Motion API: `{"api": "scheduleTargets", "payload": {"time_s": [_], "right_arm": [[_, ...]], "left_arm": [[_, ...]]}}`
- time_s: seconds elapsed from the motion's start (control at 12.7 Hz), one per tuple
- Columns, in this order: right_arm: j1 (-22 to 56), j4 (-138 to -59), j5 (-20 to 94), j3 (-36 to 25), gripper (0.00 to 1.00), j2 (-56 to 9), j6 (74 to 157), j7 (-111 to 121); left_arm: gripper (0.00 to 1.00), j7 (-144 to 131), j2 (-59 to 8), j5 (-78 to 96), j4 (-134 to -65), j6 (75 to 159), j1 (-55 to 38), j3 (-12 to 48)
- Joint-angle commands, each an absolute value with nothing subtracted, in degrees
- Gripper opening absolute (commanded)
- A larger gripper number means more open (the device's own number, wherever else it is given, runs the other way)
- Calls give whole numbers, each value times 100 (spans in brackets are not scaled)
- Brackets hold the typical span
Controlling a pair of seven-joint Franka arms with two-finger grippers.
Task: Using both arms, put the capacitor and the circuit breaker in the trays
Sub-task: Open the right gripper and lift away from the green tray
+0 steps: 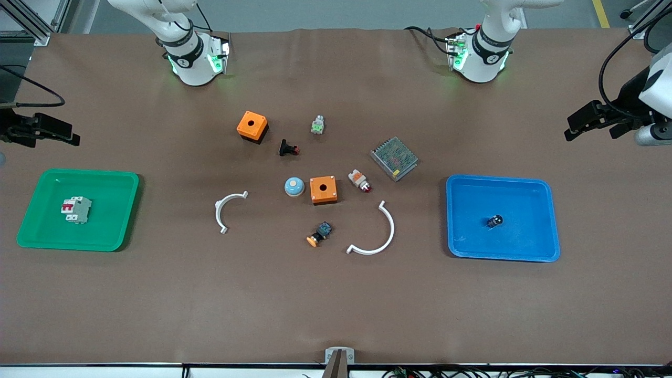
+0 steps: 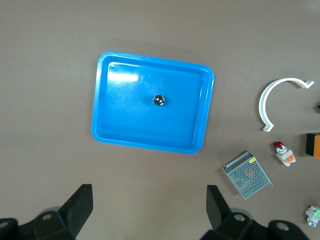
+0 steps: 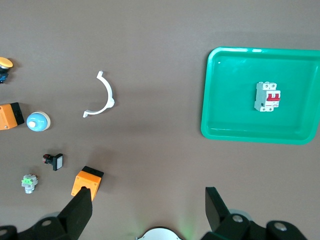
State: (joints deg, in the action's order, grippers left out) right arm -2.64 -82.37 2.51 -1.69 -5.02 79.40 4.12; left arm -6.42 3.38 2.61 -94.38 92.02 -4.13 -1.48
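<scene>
The capacitor (image 1: 493,221), a tiny black cylinder with a pale top, lies in the blue tray (image 1: 530,247) toward the left arm's end; it also shows in the left wrist view (image 2: 159,100). The circuit breaker (image 1: 76,209), a white block with red levers, lies in the green tray (image 1: 37,231) toward the right arm's end, and shows in the right wrist view (image 3: 267,97). My left gripper (image 1: 583,122) (image 2: 149,195) is open and empty, high over bare table beside the blue tray. My right gripper (image 1: 52,131) (image 3: 149,197) is open and empty, high over the table beside the green tray.
Mid-table lie two orange boxes (image 1: 252,125) (image 1: 323,189), a black push-button (image 1: 288,148), a green-white part (image 1: 317,124), a mesh metal box (image 1: 394,157), a white-orange part with red tip (image 1: 359,180), a blue dome (image 1: 294,186), a yellow-tipped button (image 1: 319,233) and two white curved clips (image 1: 227,210) (image 1: 375,233).
</scene>
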Motion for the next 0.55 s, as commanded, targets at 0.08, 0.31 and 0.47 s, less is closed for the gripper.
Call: {"api": "scheduleTargets", "payload": {"time_s": [0.08,0.31,0.47], "right_arm": [[-263,-8771,62,-105,100,-9,8148,422],[-308,-9033,70,-141,100,227,8147,387],[-281,-9350,141,-132,100,473,8357,378]], "left_arm": [[100,-563,264,237,-9072,9158,-448,-185],[100,-554,141,237,-9018,9167,-448,-185],[100,-554,132,237,-9026,9167,-448,-185]]}}
